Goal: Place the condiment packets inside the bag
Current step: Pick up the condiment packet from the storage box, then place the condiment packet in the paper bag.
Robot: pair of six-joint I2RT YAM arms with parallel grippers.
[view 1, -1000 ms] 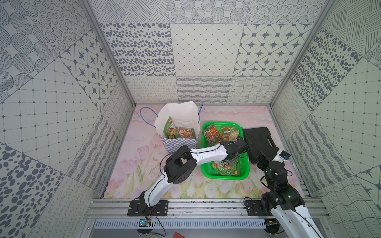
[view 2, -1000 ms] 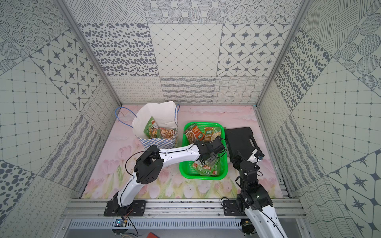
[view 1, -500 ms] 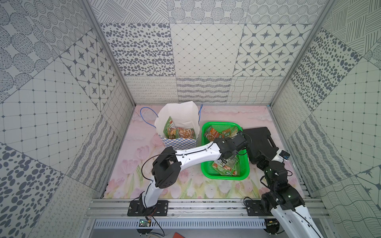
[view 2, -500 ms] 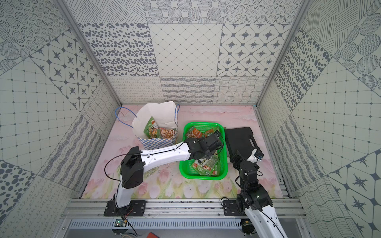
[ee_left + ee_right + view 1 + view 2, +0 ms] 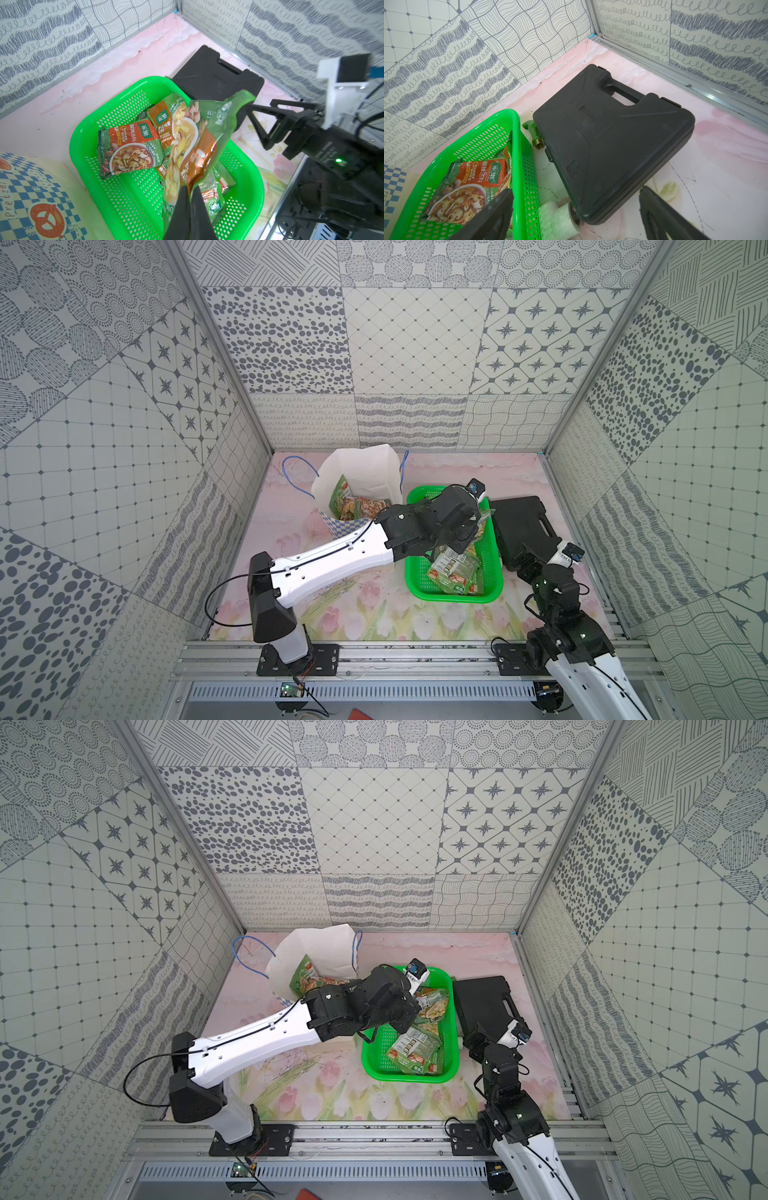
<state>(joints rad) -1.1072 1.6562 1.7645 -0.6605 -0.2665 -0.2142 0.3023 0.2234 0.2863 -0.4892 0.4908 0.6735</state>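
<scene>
My left gripper is shut on the lower edge of a green and orange condiment packet, which hangs in the air over the green basket. More condiment packets lie in that basket. The white bag with the blue checkered band stands open just left of the basket, with packets inside it. My right gripper stands open and empty, above the near edge of a black case.
A black plastic case lies flat right of the basket, close to my right arm. A green pipe fitting with a brass end and a white fitting lie between the case and the basket. Patterned walls enclose the floor.
My left arm has risen, lifting the packet out of the pile. The right arm has not moved.
</scene>
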